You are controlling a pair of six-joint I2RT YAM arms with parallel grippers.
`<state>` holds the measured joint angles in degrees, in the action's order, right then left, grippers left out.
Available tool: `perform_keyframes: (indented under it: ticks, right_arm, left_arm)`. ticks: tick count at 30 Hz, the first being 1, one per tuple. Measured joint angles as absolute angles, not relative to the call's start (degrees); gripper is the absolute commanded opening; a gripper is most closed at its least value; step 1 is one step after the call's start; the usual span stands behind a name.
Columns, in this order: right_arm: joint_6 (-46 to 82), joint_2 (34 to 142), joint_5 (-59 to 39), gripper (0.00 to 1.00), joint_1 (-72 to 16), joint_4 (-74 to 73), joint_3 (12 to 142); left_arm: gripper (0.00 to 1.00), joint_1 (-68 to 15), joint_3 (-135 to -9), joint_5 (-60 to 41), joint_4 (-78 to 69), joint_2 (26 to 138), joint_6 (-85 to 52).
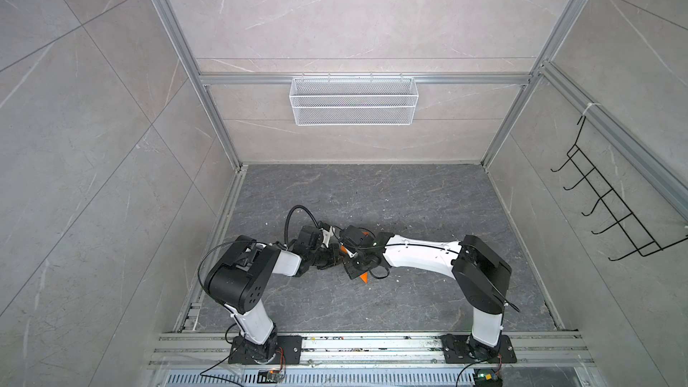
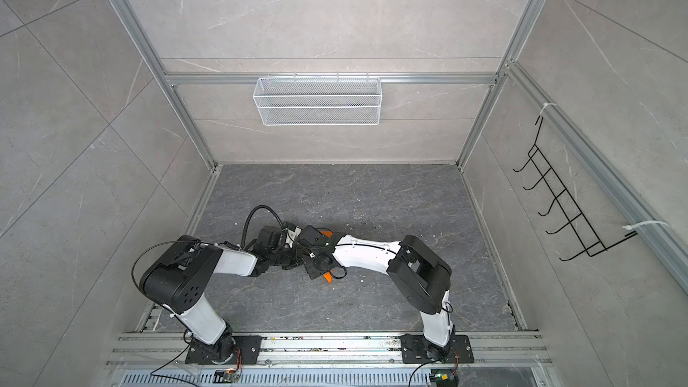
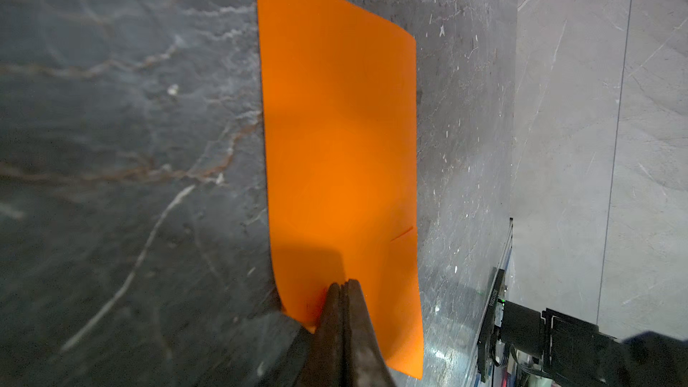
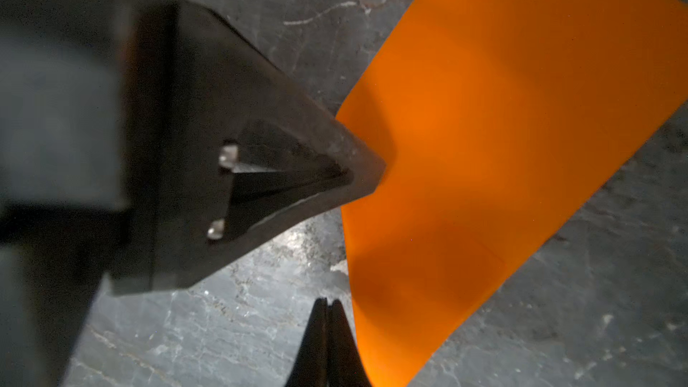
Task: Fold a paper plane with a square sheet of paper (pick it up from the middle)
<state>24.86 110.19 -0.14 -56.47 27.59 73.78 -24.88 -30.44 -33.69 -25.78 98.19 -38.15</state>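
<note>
- Left claw (image 3: 343,286) is pinched shut on one edge of the square sheet of paper (image 3: 338,124).
- Right claw (image 4: 327,305) is closed and empty, just beside the sheet's curled edge.

1. In both top views the left arm (image 1: 286,264) rises from its base, bends at the elbow and reaches inward to the middle.
2. The right arm (image 1: 420,251) mirrors it from the opposite side, and the two wrists crowd together.
3. The left hand (image 3: 344,285) has its fingers pressed together.
4. The right hand (image 4: 327,302) is likewise closed, its tips near the left hand's.
</note>
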Motion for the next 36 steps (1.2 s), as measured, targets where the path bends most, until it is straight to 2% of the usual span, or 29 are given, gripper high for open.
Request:
perform_keyframes:
  ticks: [20,36]
  right_arm:
    - [25.91,111.42,0.38,0.06,-56.47,30.68,72.64]
    - [25.98,101.19,-1.89,0.08,-56.51,32.93,61.10]
  left_arm:
    - [0.00,-24.88,-30.81,-33.67,-25.04,98.17,-38.15]
    - [0.00,-24.88,-31.68,-33.71,-23.59,98.10,-38.13]
